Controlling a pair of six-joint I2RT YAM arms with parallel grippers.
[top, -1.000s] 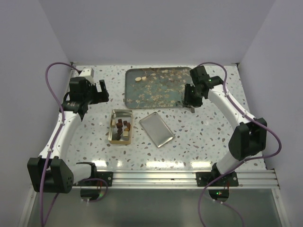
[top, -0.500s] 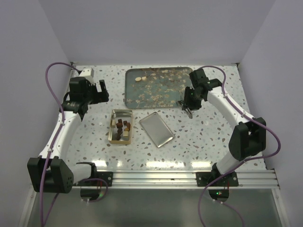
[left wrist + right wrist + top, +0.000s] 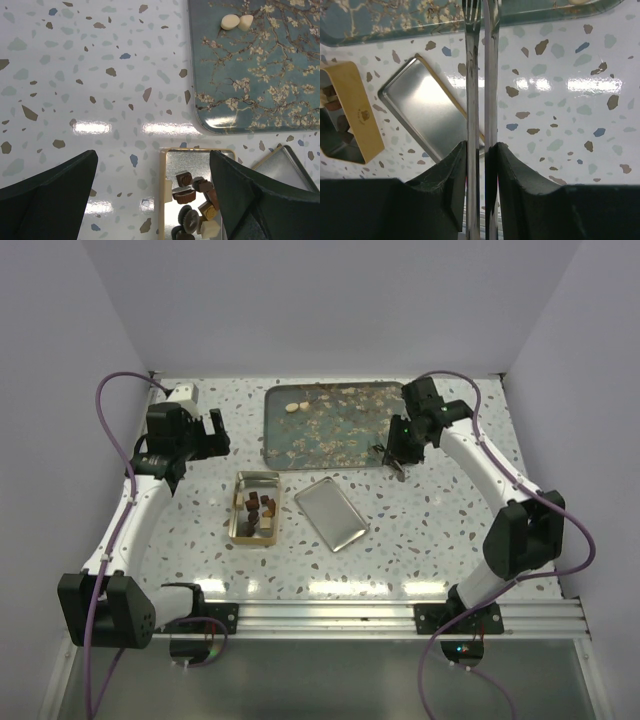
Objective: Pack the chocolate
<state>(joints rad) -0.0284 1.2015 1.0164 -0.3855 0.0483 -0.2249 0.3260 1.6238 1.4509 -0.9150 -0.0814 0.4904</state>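
Nearest, the gold tin [image 3: 240, 530] holds most of the chocolate [image 3: 257, 506]; the left end effector [image 3: 214, 433] hangs wide and empty beyond it; the right end effector [image 3: 395, 452] pinches metal tongs [image 3: 472, 90] at the tray's [image 3: 350, 443] near-right corner; two cream pieces [image 3: 297, 407] lie far-left across the tray.

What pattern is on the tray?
The tray is teal with pale blossom branches; the left wrist view shows it best.

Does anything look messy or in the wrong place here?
Two cream chocolates lie alone in the far-left corner of the teal tray, while the other chocolates are piled in the gold tin. The tin's lid lies off beside it, turned at a slant. Nothing looks spilled or broken.
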